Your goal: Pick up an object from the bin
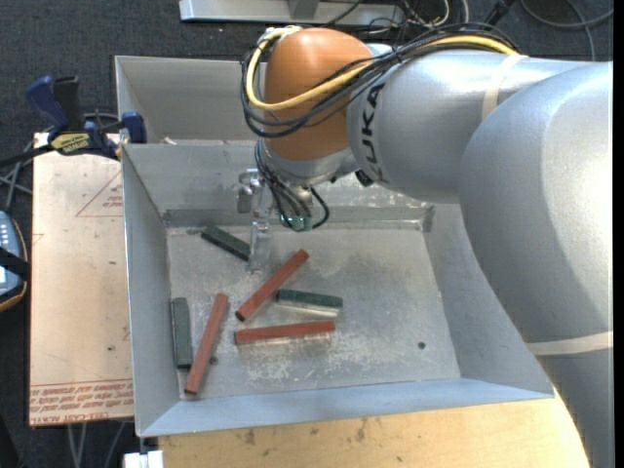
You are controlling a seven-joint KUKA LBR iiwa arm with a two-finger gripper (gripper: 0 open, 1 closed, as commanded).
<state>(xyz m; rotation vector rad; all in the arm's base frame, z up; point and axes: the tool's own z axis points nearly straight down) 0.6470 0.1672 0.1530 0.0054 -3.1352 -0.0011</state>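
Six slim sticks lie loose on the floor of the grey bin (144, 291), none stacked. The pincer (259, 250) is down low among them, nr the back wall. Released or clenched, I can't tell from where I stand, and nothing shows gripped in it.

Closest thing is a dark green stick (225, 243). It lies flat and slanted, its right end just beside the pincer's tip, on the pincer's left as the camera sees it. Touching or not, can't say.

Next out, front-right of the pincer, is a red-brown stick (272, 285) lying diagonal, w/ its upper end near the tip. Past its middle lies a pale green stick (308, 301), approx. level, w/ its left end close against the diagonal one.

Further toward the front rim is a second red-brown stick (284, 333), also approx. level and apart from the others.

Farthest, off to the front-left, a third red-brown stick (207, 343) slants steeply. Beside it a grey-green stick (180, 332) runs front to back along the left wall. Their front ends are near each other.

Above the pincer sits the orange cover (307, 91), w/ yellow and black cables (255, 76) looped round it. The big silver arm (468, 135) comes in from the right.
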